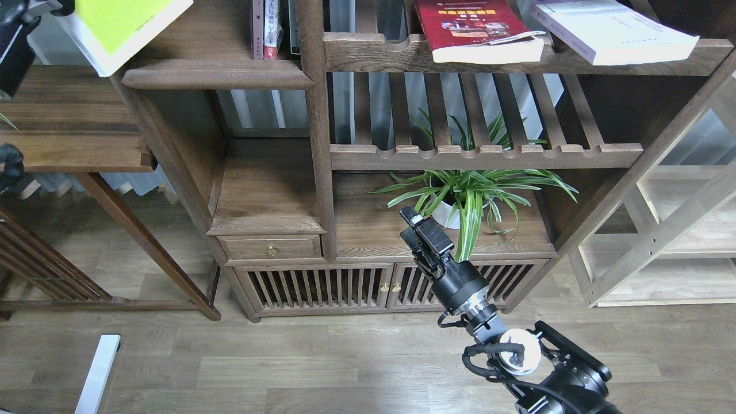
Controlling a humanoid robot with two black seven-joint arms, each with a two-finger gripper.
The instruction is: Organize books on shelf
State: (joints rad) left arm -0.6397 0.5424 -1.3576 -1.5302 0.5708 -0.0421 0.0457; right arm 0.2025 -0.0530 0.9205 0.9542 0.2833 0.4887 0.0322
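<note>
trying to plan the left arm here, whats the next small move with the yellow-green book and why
Probably carry the yellow-green book a bit further right and stand it on the solid shelf. It hangs tilted at that shelf's left corner, held at the top left edge by the left gripper. Thin volumes stand at the shelf's right end, with bare plank left of them. The right gripper is low and idle.
</note>
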